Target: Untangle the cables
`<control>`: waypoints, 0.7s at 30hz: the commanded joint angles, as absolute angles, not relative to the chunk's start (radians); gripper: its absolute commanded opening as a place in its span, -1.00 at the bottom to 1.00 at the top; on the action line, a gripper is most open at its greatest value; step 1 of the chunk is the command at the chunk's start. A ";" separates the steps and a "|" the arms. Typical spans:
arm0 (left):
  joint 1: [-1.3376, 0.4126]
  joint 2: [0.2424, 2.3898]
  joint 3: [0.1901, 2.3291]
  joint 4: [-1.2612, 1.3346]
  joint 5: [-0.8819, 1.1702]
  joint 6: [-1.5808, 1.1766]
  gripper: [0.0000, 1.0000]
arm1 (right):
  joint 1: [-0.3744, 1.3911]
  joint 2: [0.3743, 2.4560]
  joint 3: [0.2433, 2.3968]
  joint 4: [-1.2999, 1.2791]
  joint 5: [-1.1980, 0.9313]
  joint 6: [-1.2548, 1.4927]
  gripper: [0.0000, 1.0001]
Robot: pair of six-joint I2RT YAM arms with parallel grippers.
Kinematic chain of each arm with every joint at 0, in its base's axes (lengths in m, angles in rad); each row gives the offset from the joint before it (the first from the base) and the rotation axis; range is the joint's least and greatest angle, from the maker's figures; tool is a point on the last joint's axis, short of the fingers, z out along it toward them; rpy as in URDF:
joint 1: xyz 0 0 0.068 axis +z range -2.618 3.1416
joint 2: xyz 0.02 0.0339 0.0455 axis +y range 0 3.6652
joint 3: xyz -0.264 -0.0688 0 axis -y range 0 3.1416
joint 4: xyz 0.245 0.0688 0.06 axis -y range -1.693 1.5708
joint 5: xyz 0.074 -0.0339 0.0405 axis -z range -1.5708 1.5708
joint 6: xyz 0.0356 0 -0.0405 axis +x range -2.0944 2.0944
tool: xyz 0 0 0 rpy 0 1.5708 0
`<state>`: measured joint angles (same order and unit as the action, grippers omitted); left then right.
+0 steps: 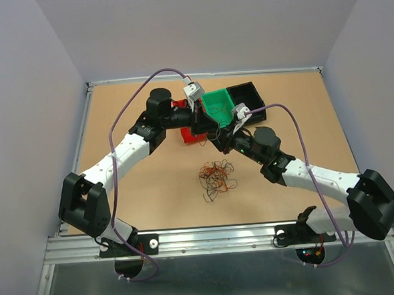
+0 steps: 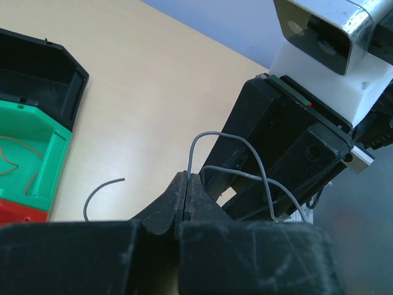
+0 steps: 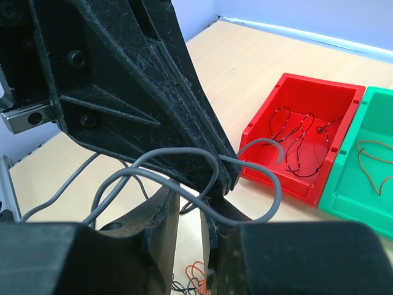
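Left gripper (image 2: 187,179) pinching grey wire (image 3: 184,152) near red bin (image 3: 270,175); right gripper (image 3: 191,206) jaws parted around it. Back right one off slowly, loop could snag.

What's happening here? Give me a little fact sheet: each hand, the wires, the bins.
left hand: shut, pinching a grey wire above the table
right hand: open, close against the left hand, the grey wire looping over it
tangle: lying on the table between the arms, neither hand touching it
red bin: a black wire inside
green bin: a brown wire inside
black bin: next to the green bin, contents unclear
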<state>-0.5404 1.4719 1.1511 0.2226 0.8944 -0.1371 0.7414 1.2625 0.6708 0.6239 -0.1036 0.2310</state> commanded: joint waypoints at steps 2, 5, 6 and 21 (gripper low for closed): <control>-0.535 1.468 1.138 0.293 0.959 -0.163 -1.00 | 0.749 1.273 0.713 0.724 -0.060 0.216 -0.70; -0.529 1.462 1.123 0.330 0.988 -0.178 -1.00 | 0.749 1.278 0.707 0.742 -0.046 0.218 -0.76; -0.526 1.460 1.117 0.347 1.000 -0.187 -1.00 | 0.749 1.279 0.704 0.752 -0.037 0.218 -0.75; -0.517 1.460 1.029 0.590 1.058 -0.371 -1.00 | 0.749 1.321 0.626 0.983 -0.075 0.207 -0.41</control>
<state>-0.5083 1.4776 1.0603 0.4870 0.9787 -0.2890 0.7460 1.3102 0.6418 0.7956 -0.0742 0.2237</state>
